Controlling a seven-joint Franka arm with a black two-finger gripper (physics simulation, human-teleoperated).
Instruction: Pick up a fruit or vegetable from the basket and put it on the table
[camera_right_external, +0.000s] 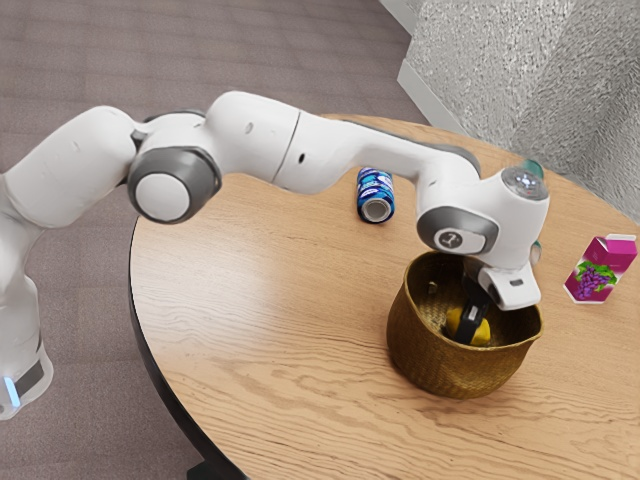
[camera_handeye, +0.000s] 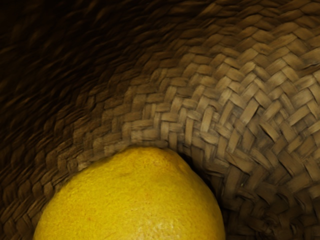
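1. The gripper (camera_right_external: 470, 325) is positioned inside the woven basket (camera_right_external: 425, 350); whether it is spread or pinching anything cannot be told;
2. the yellow fruit (camera_handeye: 135, 200) is contained in the basket, right at the gripper;
3. outside, a blue can (camera_right_external: 375, 190) and a purple carton (camera_right_external: 598, 272) are supported by the table (camera_right_external: 270, 330).

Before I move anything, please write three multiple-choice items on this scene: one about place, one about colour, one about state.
1. Where is the yellow fruit?
A) on the floor B) inside the basket C) against the wall

2. Main colour of the carton?
A) magenta B) black C) orange

3. How is the can?
A) upright B) crushed flat C) lying on its side

1 B: woven sides surround it.
2 A: its panels show magenta.
3 C: its round end faces sideways.
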